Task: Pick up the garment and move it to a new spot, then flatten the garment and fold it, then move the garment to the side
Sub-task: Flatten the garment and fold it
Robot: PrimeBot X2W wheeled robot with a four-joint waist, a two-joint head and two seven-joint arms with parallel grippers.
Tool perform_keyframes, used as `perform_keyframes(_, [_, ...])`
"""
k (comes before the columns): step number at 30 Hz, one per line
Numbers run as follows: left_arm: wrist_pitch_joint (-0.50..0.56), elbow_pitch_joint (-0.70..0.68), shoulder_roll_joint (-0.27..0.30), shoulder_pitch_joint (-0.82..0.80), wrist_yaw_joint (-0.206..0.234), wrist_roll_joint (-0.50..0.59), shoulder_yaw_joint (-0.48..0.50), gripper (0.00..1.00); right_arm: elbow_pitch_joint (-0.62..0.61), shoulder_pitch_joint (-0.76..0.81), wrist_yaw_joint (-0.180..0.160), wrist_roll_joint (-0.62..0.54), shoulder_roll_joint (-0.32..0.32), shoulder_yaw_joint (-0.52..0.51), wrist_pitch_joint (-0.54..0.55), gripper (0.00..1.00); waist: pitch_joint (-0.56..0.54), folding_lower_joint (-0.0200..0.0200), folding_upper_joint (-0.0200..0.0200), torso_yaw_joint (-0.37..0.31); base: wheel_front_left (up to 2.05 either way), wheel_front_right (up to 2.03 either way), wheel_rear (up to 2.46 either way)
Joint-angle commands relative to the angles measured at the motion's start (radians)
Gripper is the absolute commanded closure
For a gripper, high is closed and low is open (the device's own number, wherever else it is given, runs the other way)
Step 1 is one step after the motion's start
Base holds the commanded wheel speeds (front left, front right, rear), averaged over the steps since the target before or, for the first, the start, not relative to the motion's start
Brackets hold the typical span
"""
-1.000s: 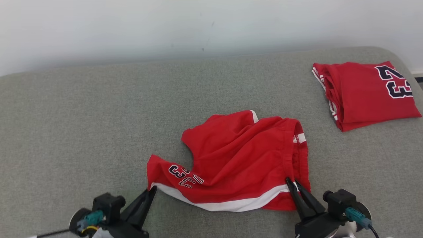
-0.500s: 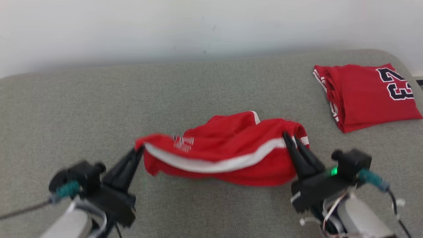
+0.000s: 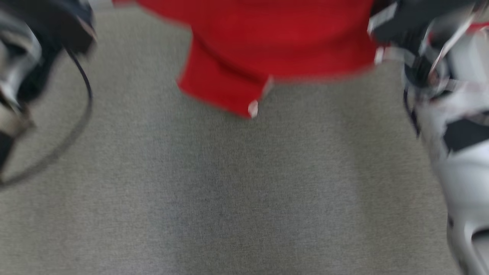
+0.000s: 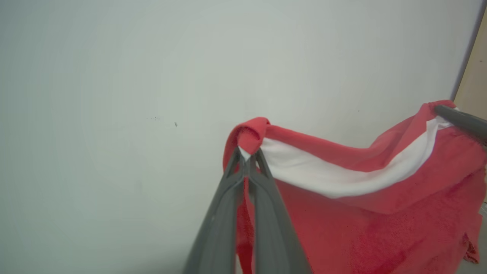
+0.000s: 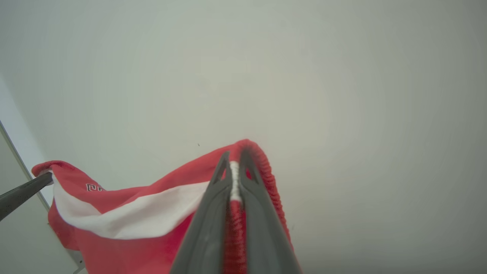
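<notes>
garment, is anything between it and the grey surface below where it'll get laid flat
Nothing visible. The red garment hangs lifted, pinched at its white-striped edge by the left pincer and the right pincer. In the blurred head view, the grey cushion beneath it shows no object in the way.

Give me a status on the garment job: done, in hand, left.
Done: the pickup. The left gripper and right gripper are each shut on the white-striped edge of the garment, which hangs between them above the grey surface. In hand: taking it to a new spot. Left: laying it down, flattening, folding, moving it aside.
</notes>
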Motion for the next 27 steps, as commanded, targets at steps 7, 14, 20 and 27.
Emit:
perform_keyframes(7, [0.018,0.139,0.002,-0.362,0.002,-0.044,-0.043,1.0,0.16,-0.394,-0.003,0.063,0.05,0.003,0.054,1.0,0.245,-0.0003,-0.0002,0.007,0.0,0.0,0.0])
perform_keyframes(14, [0.008,0.226,-0.003,-0.562,0.002,-0.055,-0.106,1.0,0.287,-0.605,-0.003,0.058,0.051,0.039,0.038,1.0,0.291,-0.0003,-0.0002,0.02,0.0,0.0,0.0])
perform_keyframes(20, [-0.02,0.294,-0.011,-0.645,0.002,-0.099,-0.177,1.0,0.388,-0.721,-0.003,0.063,0.046,0.114,0.0,1.0,0.318,-0.0003,-0.0002,0.035,0.0,0.0,0.0])
perform_keyframes(27, [-0.082,0.319,0.005,-0.622,0.002,-0.19,-0.26,1.0,0.439,-0.702,-0.003,0.124,0.028,0.214,-0.042,1.0,0.316,-0.0003,-0.0002,0.044,0.0,0.0,0.0])
